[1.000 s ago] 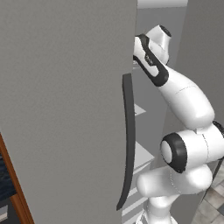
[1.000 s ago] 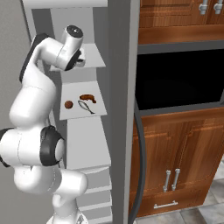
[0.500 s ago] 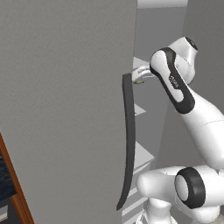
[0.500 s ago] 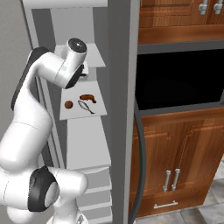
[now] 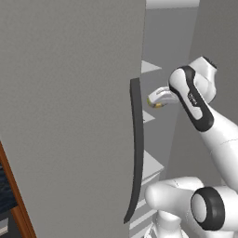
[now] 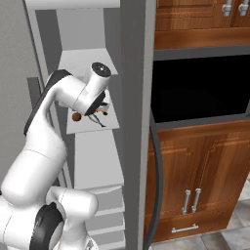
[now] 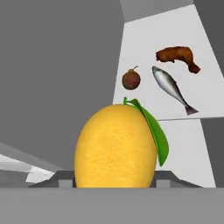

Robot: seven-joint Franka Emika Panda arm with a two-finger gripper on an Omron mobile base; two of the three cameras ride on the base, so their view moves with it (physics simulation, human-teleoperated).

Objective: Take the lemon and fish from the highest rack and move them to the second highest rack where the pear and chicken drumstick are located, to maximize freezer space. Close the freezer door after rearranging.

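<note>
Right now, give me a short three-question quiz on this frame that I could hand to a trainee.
1. True or false: the fish lies on the same rack as the chicken drumstick.
2. What does the tool hold? A) pear B) lemon C) nothing
3. Fill in: the freezer door stands ____.

Key: 1 true. 2 B, the lemon sits between its fingers in the hand view. 3 open, beside the pear rack's compartment.

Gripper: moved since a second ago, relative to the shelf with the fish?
Yes. In the right base view the gripper, holding the lemon, has come down from the upper rack to the rack holding the fish.
</note>
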